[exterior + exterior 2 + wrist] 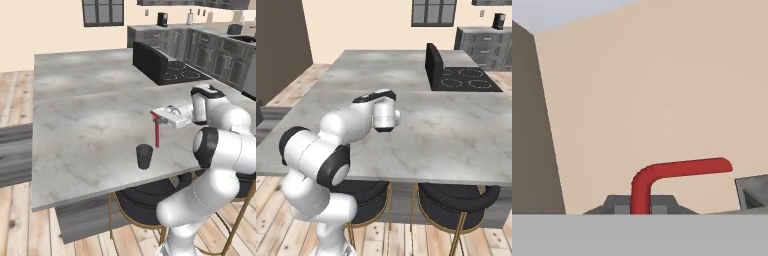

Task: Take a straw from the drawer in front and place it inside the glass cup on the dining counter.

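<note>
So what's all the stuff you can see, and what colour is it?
straw: one, red, hanging upright from the gripper above the counter, just right of the cup in the left base view; bent end at the top
glass cup: one, nearly black, standing near the counter's front edge
dining counter: one, light grey marble
cooktop: one, black, at the counter's far side
stools: two, black seats on gold legs, tucked under the counter's front
kitchen cabinets: dark grey, along the far wall
window: one, dark frame, on the cream wall
floor: light wood planks
arm: one, white with dark joints
gripper: one, shut on the straw
</note>
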{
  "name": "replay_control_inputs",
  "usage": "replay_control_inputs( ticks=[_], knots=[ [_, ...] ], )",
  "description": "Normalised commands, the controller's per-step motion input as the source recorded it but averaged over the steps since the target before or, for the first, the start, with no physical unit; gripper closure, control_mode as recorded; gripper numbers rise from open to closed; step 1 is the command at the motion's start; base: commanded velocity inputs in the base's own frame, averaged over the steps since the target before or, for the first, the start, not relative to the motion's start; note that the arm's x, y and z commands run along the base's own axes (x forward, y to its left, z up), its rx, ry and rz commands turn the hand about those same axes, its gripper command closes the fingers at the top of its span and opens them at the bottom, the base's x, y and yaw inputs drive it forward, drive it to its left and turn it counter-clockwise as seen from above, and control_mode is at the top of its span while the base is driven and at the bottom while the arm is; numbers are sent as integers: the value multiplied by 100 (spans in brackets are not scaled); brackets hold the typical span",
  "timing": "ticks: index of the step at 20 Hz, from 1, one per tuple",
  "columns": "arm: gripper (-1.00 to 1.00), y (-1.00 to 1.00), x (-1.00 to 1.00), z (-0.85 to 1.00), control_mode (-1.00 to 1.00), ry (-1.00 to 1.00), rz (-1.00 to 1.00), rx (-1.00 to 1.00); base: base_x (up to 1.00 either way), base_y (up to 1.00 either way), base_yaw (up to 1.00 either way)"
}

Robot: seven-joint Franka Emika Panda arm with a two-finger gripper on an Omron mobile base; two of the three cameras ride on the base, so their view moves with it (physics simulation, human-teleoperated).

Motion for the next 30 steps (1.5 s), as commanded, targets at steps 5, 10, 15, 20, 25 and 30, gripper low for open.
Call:
replay_control_inputs(
  ticks=[5, 10, 15, 20, 25, 30],
  knots=[
    [100, 4, 0, 6, -100, -16, 12, 9, 0, 0, 0],
    [100, 0, 0, -2, -100, -9, 10, 7, 0, 0, 0],
    [100, 0, 0, -22, -100, -5, 12, 8, 0, 0, 0],
    [100, 0, 0, -24, -100, -9, 13, 7, 0, 0, 0],
    [100, 0, 3, -3, -100, -7, 11, 9, 0, 0, 0],
    [100, 0, 11, 0, -100, -8, 7, 7, 0, 0, 0]
  ],
)
